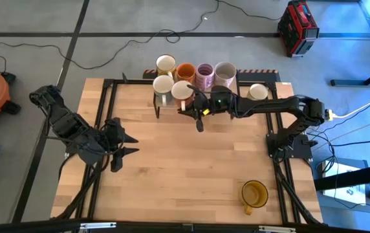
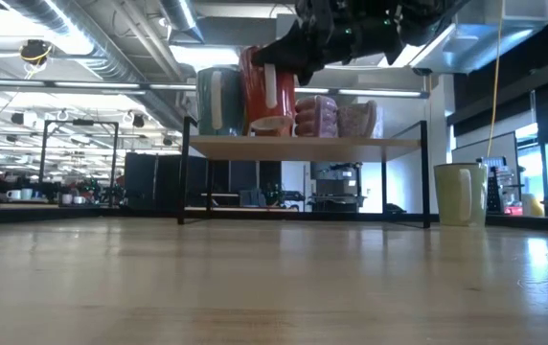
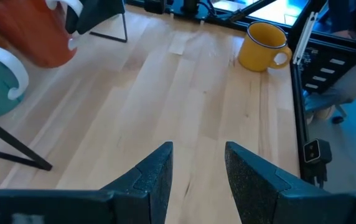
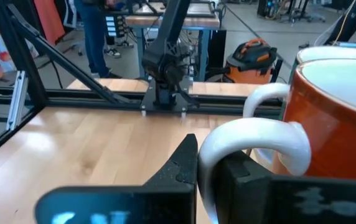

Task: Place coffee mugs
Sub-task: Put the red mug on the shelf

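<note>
Wooden table (image 1: 172, 168) carries a rack (image 1: 172, 103) where six mugs (image 1: 204, 74) crowd; a yellow mug (image 1: 254, 193) sits well apart. Right gripper (image 1: 195, 111) clamps a white handle (image 4: 252, 140) at the rack. Left gripper (image 1: 132, 145) hangs open, holding nothing.

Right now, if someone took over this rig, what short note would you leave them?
Right gripper: at the rack, shut on the handle of the front orange-walled mug.
Left gripper: open, empty, waiting over the table's left side.
On the rack: six mugs, counting the held one.
Left: the cream mug beside the rack and the amber mug at the near right corner.
</note>
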Action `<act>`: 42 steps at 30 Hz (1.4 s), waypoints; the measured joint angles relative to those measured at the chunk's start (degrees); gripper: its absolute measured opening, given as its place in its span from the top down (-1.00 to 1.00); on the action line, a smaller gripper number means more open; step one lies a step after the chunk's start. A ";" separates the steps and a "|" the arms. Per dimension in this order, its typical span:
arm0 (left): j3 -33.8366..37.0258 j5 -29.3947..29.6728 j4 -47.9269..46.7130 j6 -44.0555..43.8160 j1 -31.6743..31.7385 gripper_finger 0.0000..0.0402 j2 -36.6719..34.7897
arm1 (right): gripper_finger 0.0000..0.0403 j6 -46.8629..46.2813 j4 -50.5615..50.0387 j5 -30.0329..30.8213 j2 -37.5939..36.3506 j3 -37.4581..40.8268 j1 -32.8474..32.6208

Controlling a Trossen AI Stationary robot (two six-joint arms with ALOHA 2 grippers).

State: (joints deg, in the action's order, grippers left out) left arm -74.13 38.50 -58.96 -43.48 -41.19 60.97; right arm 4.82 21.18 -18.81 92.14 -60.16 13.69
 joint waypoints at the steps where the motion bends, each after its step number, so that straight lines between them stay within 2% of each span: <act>1: -0.01 0.00 0.07 0.06 0.00 0.30 0.00 | 0.97 0.00 0.46 -0.05 0.00 0.25 0.00; 9: 0.00 0.00 0.60 -0.88 -0.02 0.30 0.00 | 0.97 -4.63 11.20 -2.24 0.00 6.25 1.44; 20: 0.00 0.01 0.79 -0.94 0.98 0.30 0.00 | 0.97 -3.02 11.83 -1.83 0.00 6.49 3.78; 30: 0.00 -0.57 0.79 -0.92 1.55 0.30 0.02 | 0.97 -4.41 15.02 -3.51 2.72 6.49 3.50; 42: 0.02 -0.68 0.76 -0.90 1.55 0.30 0.02 | 0.96 -4.42 16.60 -2.28 3.61 6.49 3.61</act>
State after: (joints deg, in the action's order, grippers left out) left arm -74.11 37.82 -58.20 -44.38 -39.64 60.99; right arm 0.40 37.78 -21.09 95.74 -53.67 17.30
